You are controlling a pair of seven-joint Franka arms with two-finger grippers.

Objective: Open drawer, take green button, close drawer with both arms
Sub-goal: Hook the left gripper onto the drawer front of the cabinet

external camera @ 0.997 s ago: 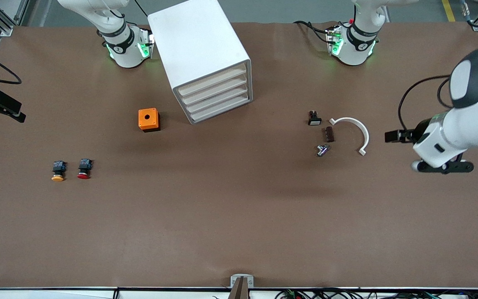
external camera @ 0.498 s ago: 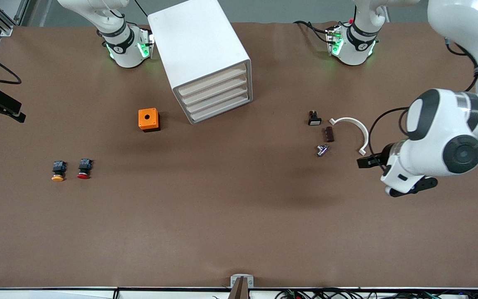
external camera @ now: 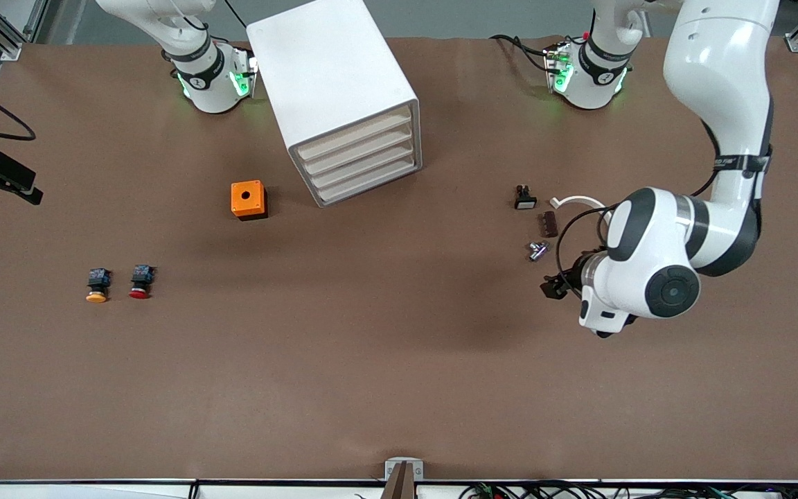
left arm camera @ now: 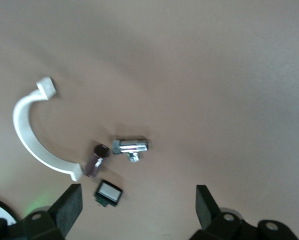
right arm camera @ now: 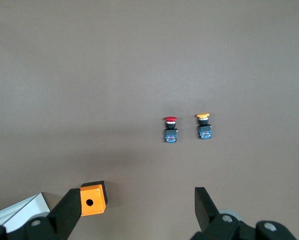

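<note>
The white cabinet [external camera: 333, 83] stands between the two arm bases. Its four beige drawer fronts are all shut, and the drawer [external camera: 370, 182] is the lowest of them. The button is hidden. My left arm [external camera: 648, 277] reaches over the table. Its left gripper [left arm camera: 138, 207] hangs open and empty above a cluster of small parts. My right gripper [right arm camera: 134, 210] is open and empty, high over the table near the orange box [right arm camera: 92, 199].
Under the left gripper lie a white curved clamp [left arm camera: 29, 130], a brown cylinder [left arm camera: 95, 160], a metal fitting [left arm camera: 131, 146] and a black white-faced part [left arm camera: 108, 193]. A red-capped button [external camera: 140, 282] and a yellow-capped one [external camera: 98, 285] lie toward the right arm's end.
My left arm has swung in from its end of the table toward the middle and now hangs beside the small parts. The right arm and the drawers have not moved.
</note>
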